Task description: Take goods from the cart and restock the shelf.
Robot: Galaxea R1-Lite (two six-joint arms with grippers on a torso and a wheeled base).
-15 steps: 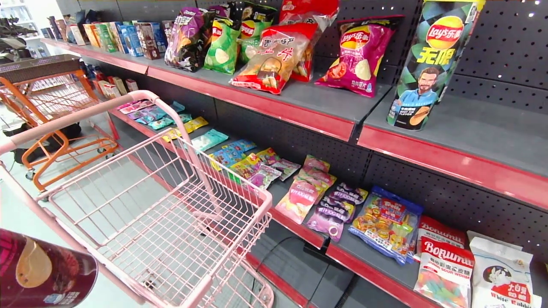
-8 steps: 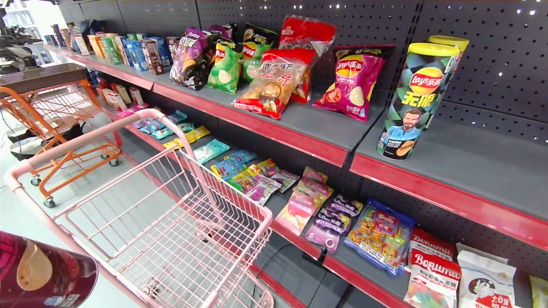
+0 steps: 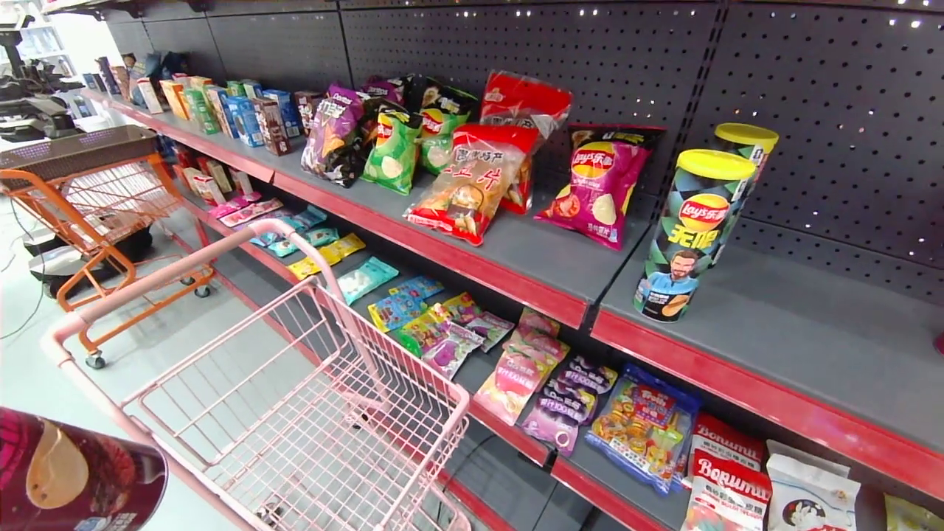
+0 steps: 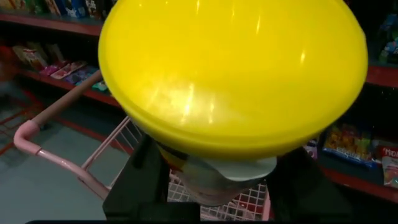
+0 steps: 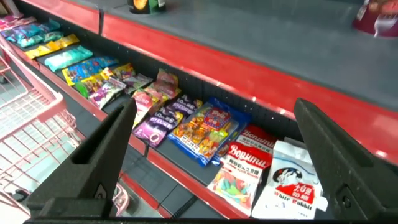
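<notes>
**Q:** What lies nearest, at the lower left?
**A:** A dark red chip can. The left jaws are closed on its body from both sides, just below the yellow lid. The can is held in the air at the robot's near left, on the near side of the pink cart.

**Q:** And the right jaws?
**A:** They are spread wide apart and hold nothing. In the right wrist view they face the lower shelf and the sweets lying on it.

**Q:** What fills the middle ground?
**A:** The pink cart stands alongside the shelving, its far rim close to the lower shelf's red edge. An orange cart stands on the floor farther off to the left.
Flat candy bags lie in rows on the lower shelf. Toward the right come a blue bag of mixed sweets, then red-and-white bags, then a white bag.

**Q:** And beyond that?
**A:** Two tall cans with yellow lids stand upright on the upper shelf, one behind the other. To their left, a magenta chip bag, a red bag, a green bag and a purple bag lean backward.
Small boxes line the shelf's far left end. A dark pegboard backs the whole unit.
</notes>
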